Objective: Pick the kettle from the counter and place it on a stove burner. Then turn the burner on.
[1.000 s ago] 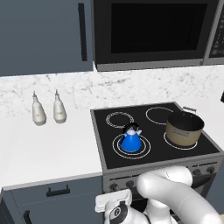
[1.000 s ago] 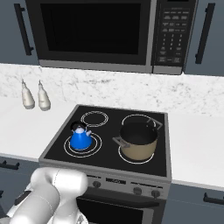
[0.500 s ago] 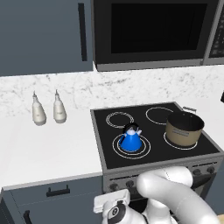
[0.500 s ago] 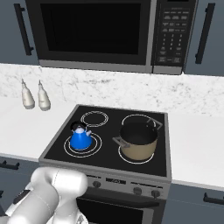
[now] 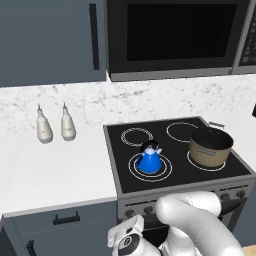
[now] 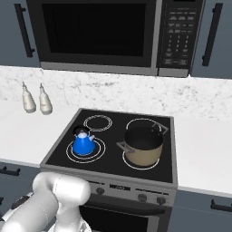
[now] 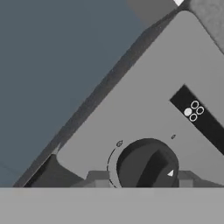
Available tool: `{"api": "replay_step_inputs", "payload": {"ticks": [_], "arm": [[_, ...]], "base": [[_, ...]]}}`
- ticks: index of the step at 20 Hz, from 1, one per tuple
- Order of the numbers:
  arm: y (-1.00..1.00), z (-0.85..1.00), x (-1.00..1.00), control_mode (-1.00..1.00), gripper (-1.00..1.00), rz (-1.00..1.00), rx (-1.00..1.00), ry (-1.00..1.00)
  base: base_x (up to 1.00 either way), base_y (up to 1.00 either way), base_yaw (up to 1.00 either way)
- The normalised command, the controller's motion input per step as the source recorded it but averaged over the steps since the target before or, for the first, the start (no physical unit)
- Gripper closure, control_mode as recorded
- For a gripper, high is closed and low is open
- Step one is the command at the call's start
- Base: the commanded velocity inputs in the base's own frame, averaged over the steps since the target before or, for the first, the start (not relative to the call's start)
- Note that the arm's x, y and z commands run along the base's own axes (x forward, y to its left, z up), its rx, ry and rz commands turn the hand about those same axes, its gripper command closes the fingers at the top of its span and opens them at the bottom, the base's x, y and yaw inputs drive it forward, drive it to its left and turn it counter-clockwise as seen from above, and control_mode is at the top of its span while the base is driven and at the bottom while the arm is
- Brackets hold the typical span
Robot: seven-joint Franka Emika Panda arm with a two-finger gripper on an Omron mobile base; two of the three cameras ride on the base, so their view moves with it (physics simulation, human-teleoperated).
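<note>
The blue kettle (image 5: 149,159) (image 6: 84,141) stands upright on the large front-left stove burner (image 5: 134,169) (image 6: 100,149) of the black cooktop, off the white counter (image 5: 60,170) (image 6: 18,131). My arm reaches down in front of the stove's control panel. In the hand view my gripper (image 7: 142,179) is right at a dark round stove knob (image 7: 146,164). One fingertip (image 7: 98,178) shows on each side of the knob, and the left one stands slightly apart from it. The gripper is open around the knob. A small white pointer on the knob sits at its lower right.
A tan cooking pot (image 5: 210,147) (image 6: 141,145) occupies the front-right burner. Two white bottles (image 5: 55,126) (image 6: 36,99) stand at the back of the counter, left of the stove. A microwave (image 6: 95,34) hangs above the cooktop. More knobs (image 6: 142,197) line the panel.
</note>
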Motion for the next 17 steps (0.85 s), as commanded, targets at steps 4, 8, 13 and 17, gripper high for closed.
{"api": "replay_step_inputs", "payload": {"ticks": [4,8,13,17], "arm": [[0.45,0.00,0.11,-1.00,1.00,0.00,-0.37,0.09],[0.53,0.00,0.16,-1.00,1.00,0.00,-0.36,0.03],[0.28,0.02,0.03,-1.00,1.00,0.04,-0.13,0.05],[0.00,0.00,0.00,-1.00,1.00,0.00,0.00,0.00]], "base": [[0.00,0.00,0.00],[0.00,0.00,0.00],[0.00,0.00,0.00],[0.00,0.00,0.00]]}}
